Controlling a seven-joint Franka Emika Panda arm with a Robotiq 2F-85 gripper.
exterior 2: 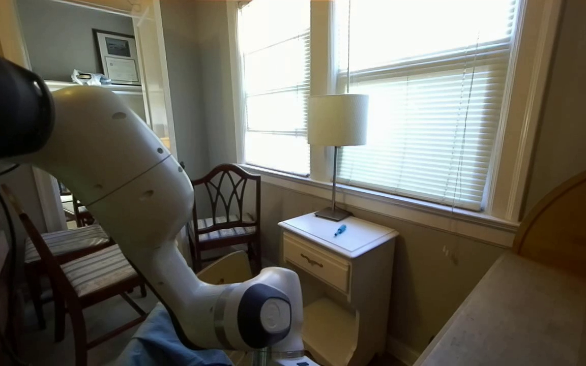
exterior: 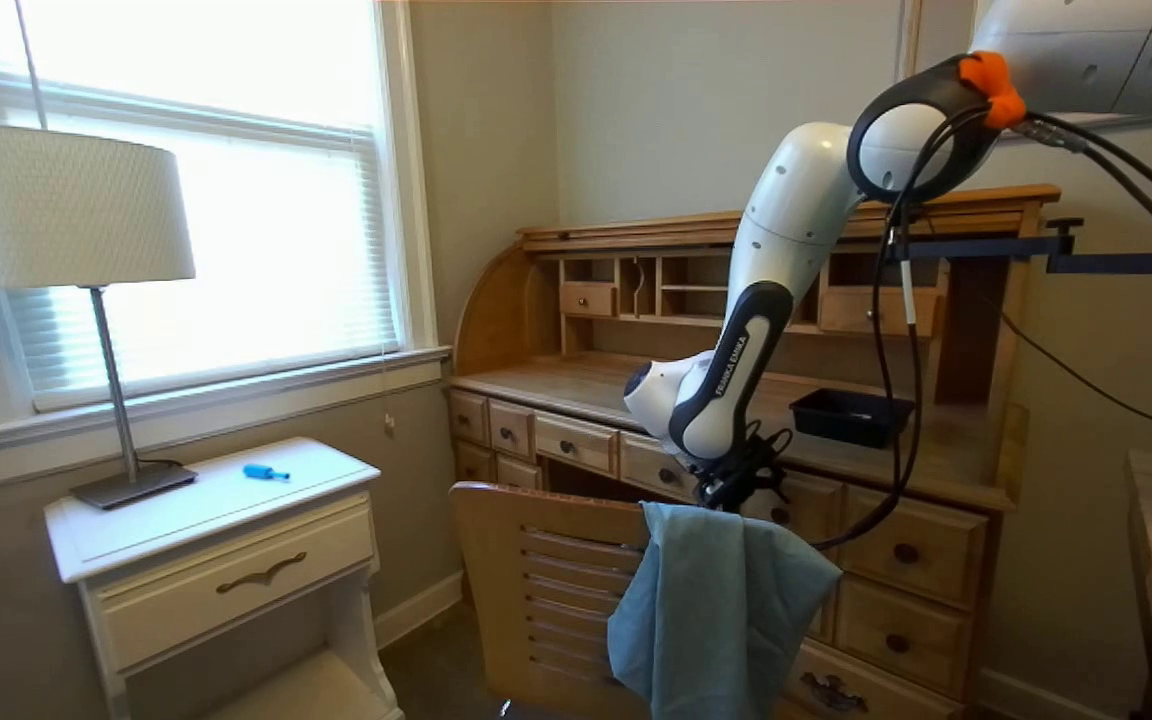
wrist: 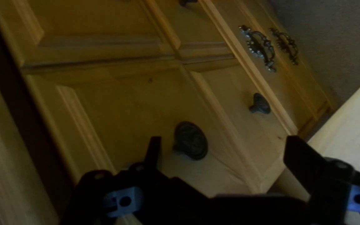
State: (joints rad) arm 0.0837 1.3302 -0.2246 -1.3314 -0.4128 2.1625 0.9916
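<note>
Cloth (exterior: 721, 610): we see its long axis hang downward over the chair (exterior: 511, 600); dull blue, softly creased.
Hand (wrist: 225, 153): spread wide, gripping nothing, near the chair.

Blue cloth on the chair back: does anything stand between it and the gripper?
Nothing visible does. In an exterior view, the gripper appears right by the top of the blue cloth draped over the chair back; whether they touch cannot be told.

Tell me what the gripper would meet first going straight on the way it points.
Probably a desk drawer front, perhaps its dark round knob first; the wrist view leaves depth unclear.
</note>
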